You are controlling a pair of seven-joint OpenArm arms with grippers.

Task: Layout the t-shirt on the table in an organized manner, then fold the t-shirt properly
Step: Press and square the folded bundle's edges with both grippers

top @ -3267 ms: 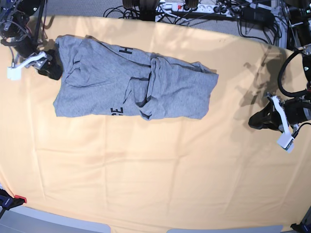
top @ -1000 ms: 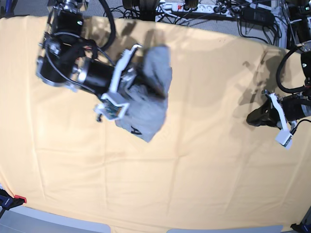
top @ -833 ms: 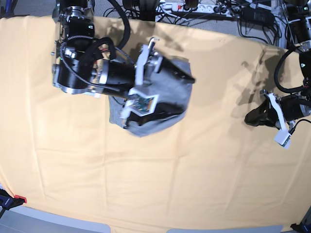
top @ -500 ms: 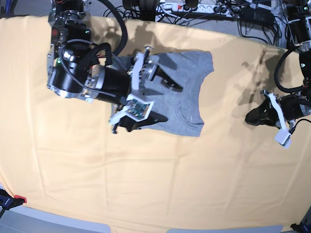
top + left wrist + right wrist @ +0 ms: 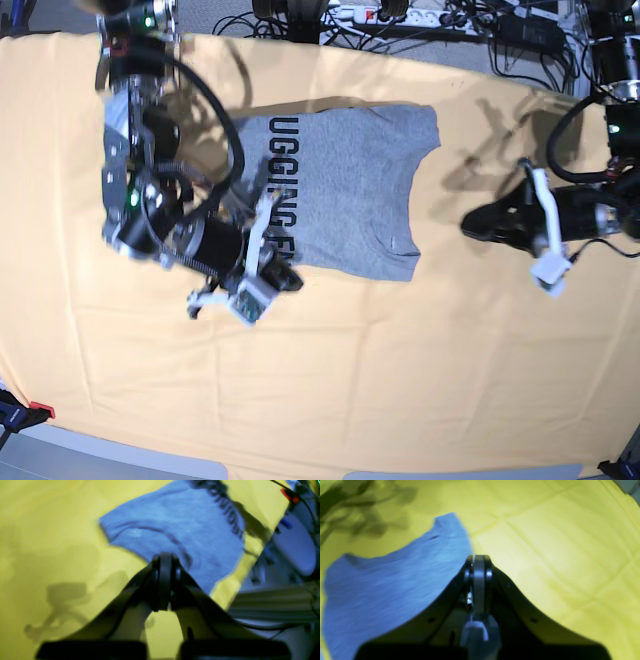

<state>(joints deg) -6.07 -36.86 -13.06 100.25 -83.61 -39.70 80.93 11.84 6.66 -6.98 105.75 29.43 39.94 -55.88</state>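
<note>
On the table (image 5: 330, 380): pale yellow-orange cloth cover, soft, crossed by shallow crease lines and light wrinkles.
T-shirt (image 5: 345, 195): heather-grey knit, lying flat on the far middle of the table, lettered side up.
T-shirt shape: roughly rectangular patch; curved neckline and short sleeve corners point toward the base view's right, rest of the body partly hidden under the right arm.
Lettering (image 5: 284, 190): bold black block capitals, running in a column along the shirt's left part in the base view; only partly readable.
Right gripper (image 5: 283, 280): dark curved fingers pressed together, nothing between them; poised at the shirt's near left edge, whether it touches the fabric cannot be told.
Right gripper, wrist view (image 5: 478, 563): tips meet in one narrow ridge, grey fabric to one side, bare creased cloth to the other.
Left gripper (image 5: 472, 221): black fingers closed flush, empty, over bare cloth just beside the shirt's collar end, apart from it.
Left gripper, wrist view (image 5: 165, 560): closed tips in front of the blurred neckline seam.
Far edge (image 5: 440, 25): tangle of black cables and a white power strip beyond the cloth.
</note>
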